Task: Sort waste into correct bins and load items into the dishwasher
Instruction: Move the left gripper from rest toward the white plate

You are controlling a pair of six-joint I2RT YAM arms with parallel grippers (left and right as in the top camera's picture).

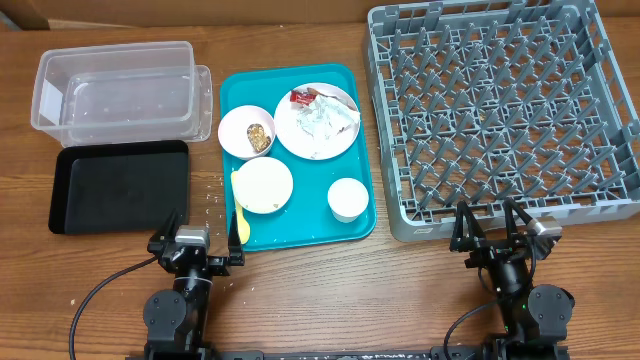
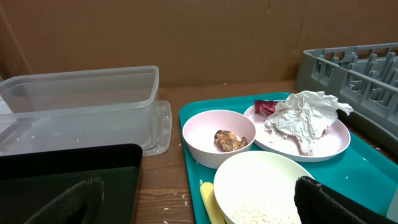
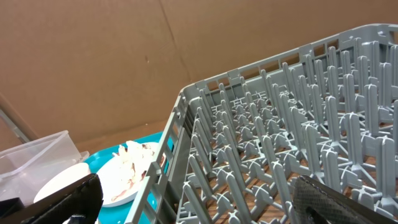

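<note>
Facing teal tray (image 1: 300, 228), left gripper (image 1: 196, 242), right gripper (image 1: 490, 226) wide, empty; sorting unstarted; next, likely pinch crumpled paper (image 1: 322, 120).

Bare wooden table (image 1: 340, 290) lies open in the near middle. The grey pegged plastic dish rack (image 1: 500, 110) stands just right of the rectangular teal plastic tray (image 1: 305, 222).

On my screens I see a teal tray (image 1: 300, 225), a white plate (image 2: 336, 140), crumpled white paper (image 2: 301, 115) with a red wrapper (image 2: 266, 107), a brown food lump (image 2: 231, 140), a yellow spoon (image 1: 241, 222), a black tray (image 1: 120, 188), a clear tub (image 1: 120, 100), and a grey rack (image 1: 500, 120) with a grid pattern of pegs.
</note>
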